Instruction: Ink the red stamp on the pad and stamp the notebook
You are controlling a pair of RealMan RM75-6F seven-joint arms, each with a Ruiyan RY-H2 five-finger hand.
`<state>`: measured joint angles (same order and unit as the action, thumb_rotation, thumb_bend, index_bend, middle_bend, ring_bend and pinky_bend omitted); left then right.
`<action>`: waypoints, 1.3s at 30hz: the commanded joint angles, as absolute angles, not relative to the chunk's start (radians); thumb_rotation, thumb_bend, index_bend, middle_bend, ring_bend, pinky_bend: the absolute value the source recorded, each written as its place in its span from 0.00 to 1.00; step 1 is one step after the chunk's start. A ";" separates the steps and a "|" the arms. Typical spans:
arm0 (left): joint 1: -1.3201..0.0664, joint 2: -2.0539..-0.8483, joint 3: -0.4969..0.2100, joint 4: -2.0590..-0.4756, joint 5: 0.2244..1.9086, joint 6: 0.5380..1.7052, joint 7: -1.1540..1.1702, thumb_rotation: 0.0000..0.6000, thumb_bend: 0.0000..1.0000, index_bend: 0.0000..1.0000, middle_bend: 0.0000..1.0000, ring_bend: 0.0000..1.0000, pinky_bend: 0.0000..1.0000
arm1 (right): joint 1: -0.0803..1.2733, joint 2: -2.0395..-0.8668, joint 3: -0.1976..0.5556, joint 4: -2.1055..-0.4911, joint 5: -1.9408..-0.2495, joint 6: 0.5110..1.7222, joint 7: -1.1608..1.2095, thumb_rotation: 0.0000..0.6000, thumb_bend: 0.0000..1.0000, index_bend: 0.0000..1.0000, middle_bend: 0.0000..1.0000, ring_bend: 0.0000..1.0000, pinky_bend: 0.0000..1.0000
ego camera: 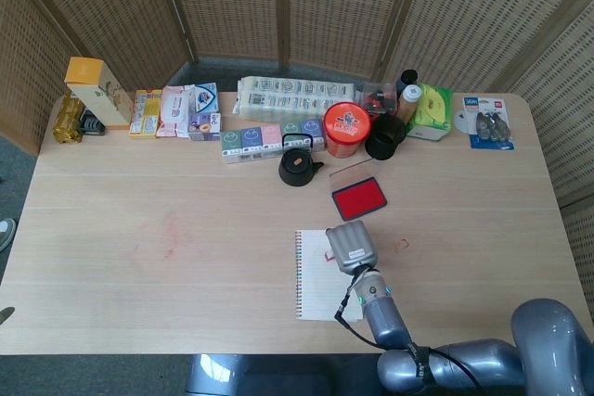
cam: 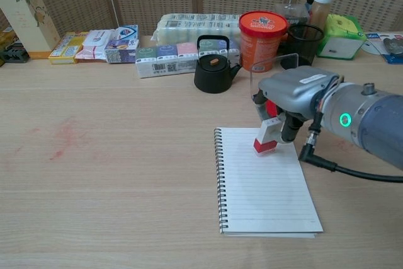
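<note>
My right hand (cam: 297,94) pinches the red stamp (cam: 265,140) by its white top. The stamp hangs tilted, its red base at the upper part of the spiral notebook (cam: 264,187), touching or just off the page; I cannot tell which. In the head view the right hand (ego camera: 351,245) covers the stamp, and the notebook (ego camera: 316,287) lies under it. The red ink pad (ego camera: 358,198) sits open just beyond the notebook, its clear lid (cam: 274,68) standing up. A red imprint shows on the lined page. Only a fingertip of my left hand shows, at the left edge of the head view.
A black teapot (cam: 211,67), an orange tub (cam: 262,32) and a black mesh cup (cam: 301,48) stand behind the pad. Boxes and packets (cam: 167,57) line the back edge. Faint red smears (cam: 63,137) mark the table at left.
</note>
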<state>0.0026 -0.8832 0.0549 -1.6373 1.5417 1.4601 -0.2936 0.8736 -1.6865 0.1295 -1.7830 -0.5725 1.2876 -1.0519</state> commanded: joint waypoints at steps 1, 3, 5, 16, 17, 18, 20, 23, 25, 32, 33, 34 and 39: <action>0.005 -0.883 0.056 -1.637 1.545 1.464 -0.294 1.00 0.03 0.00 0.00 0.00 0.04 | 0.879 -1.634 0.152 -1.855 -0.565 1.336 -1.085 1.00 0.48 0.62 0.97 1.00 1.00; 0.007 -0.883 0.057 -1.636 1.548 1.468 -0.295 1.00 0.03 0.00 0.00 0.00 0.04 | 0.876 -1.596 0.167 -1.888 -0.565 1.358 -1.087 1.00 0.48 0.62 0.97 1.00 1.00; 0.008 -0.883 0.058 -1.635 1.550 1.471 -0.297 1.00 0.03 0.00 0.00 0.00 0.04 | 0.873 -1.565 0.176 -1.900 -0.561 1.365 -1.083 1.00 0.48 0.62 0.97 1.00 1.00; 0.011 -0.885 0.060 -1.640 1.555 1.478 -0.287 1.00 0.03 0.00 0.00 0.00 0.04 | 0.819 -1.420 0.206 -1.827 -0.498 1.295 -0.960 1.00 0.48 0.62 0.97 1.00 1.00; 0.011 -0.885 0.060 -1.643 1.554 1.476 -0.281 1.00 0.03 0.00 0.00 0.00 0.04 | 0.811 -1.406 0.205 -1.813 -0.496 1.279 -0.939 1.00 0.47 0.62 0.97 1.00 1.00; 0.010 -0.886 0.060 -1.645 1.554 1.475 -0.276 1.00 0.03 0.00 0.00 0.00 0.04 | 0.806 -1.396 0.204 -1.802 -0.495 1.268 -0.925 1.00 0.48 0.62 0.97 1.00 1.00; 0.008 -0.889 0.061 -1.653 1.554 1.470 -0.258 1.00 0.03 0.00 0.00 0.00 0.04 | 0.788 -1.373 0.209 -1.761 -0.475 1.235 -0.881 1.00 0.48 0.62 0.97 1.00 1.00; 0.007 -0.891 0.060 -1.661 1.548 1.465 -0.242 1.00 0.03 0.00 0.00 0.00 0.04 | 0.779 -1.354 0.209 -1.732 -0.471 1.196 -0.845 1.00 0.48 0.62 0.97 1.00 1.00; 0.006 -0.892 0.060 -1.665 1.544 1.462 -0.234 1.00 0.03 0.00 0.00 0.00 0.04 | 0.773 -1.345 0.208 -1.714 -0.466 1.179 -0.826 1.00 0.48 0.62 0.97 1.00 1.00; 0.009 -0.893 0.059 -1.669 1.542 1.466 -0.226 1.00 0.03 0.00 0.00 0.00 0.04 | 0.758 -1.333 0.203 -1.660 -0.458 1.136 -0.769 1.00 0.48 0.62 0.97 1.00 1.00; 0.009 -0.893 0.059 -1.669 1.543 1.468 -0.228 1.00 0.03 0.00 0.00 0.00 0.04 | 0.756 -1.335 0.201 -1.651 -0.457 1.131 -0.762 1.00 0.48 0.62 0.97 1.00 1.00; 0.011 -0.892 0.060 -1.668 1.544 1.471 -0.229 1.00 0.03 0.00 0.00 0.00 0.04 | 0.753 -1.339 0.198 -1.637 -0.456 1.122 -0.752 1.00 0.48 0.62 0.97 1.00 1.00; 0.014 -0.892 0.060 -1.666 1.546 1.476 -0.234 1.00 0.03 0.00 0.00 0.00 0.04 | 0.745 -1.370 0.182 -1.572 -0.440 1.081 -0.722 1.00 0.47 0.62 0.95 1.00 1.00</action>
